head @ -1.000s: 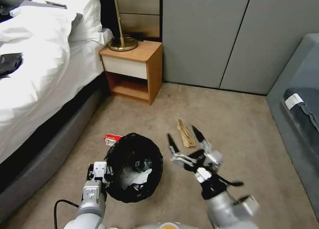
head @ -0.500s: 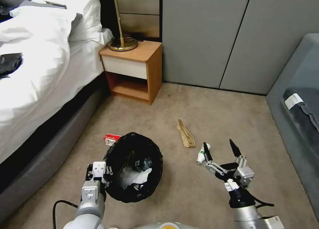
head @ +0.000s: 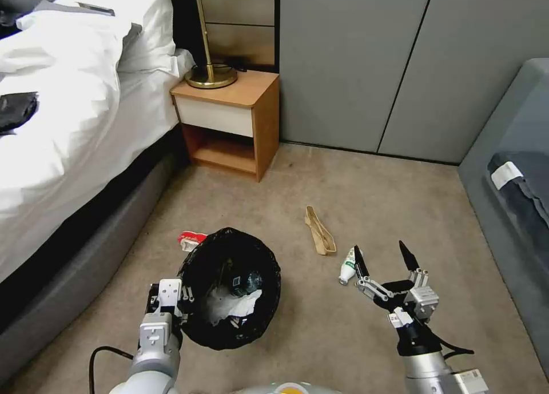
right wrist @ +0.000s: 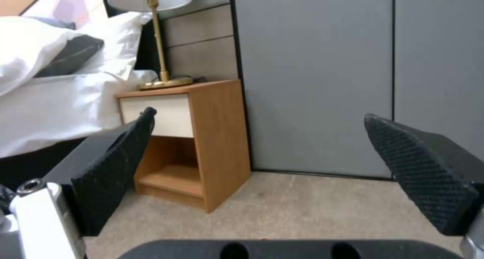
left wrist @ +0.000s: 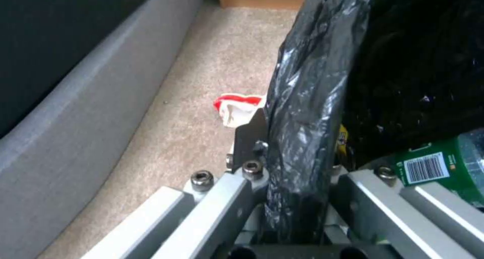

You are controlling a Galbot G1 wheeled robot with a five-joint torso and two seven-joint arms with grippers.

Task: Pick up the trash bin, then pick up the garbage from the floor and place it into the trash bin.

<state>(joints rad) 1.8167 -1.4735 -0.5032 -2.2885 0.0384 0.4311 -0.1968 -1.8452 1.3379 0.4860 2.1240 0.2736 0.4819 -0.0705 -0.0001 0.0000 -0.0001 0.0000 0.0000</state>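
The trash bin [head: 231,285], lined with a black bag, hangs over the carpet with my left gripper [head: 171,305] shut on its near-left rim [left wrist: 297,145]. Inside lie white tissue [head: 234,305] and a green bottle [left wrist: 438,168]. A red-white packet [head: 190,239] lies on the floor just behind the bin, also seen as the packet [left wrist: 237,107]. A tan peel-like strip [head: 319,229] and a small white bottle [head: 346,266] lie on the carpet to the right. My right gripper [head: 382,252] is open, empty, low at the right, its left fingertip beside the small bottle.
A bed [head: 63,125] with a grey base runs along the left. A wooden nightstand [head: 231,122] with a brass lamp [head: 209,68] stands at the back, grey wardrobe doors [head: 372,68] behind. A grey sofa [head: 514,182] borders the right. Open carpet lies between.
My right gripper swung from beside the bin over to the right and down, staying open, and uncovered the small white bottle. The left arm and bin have held still.
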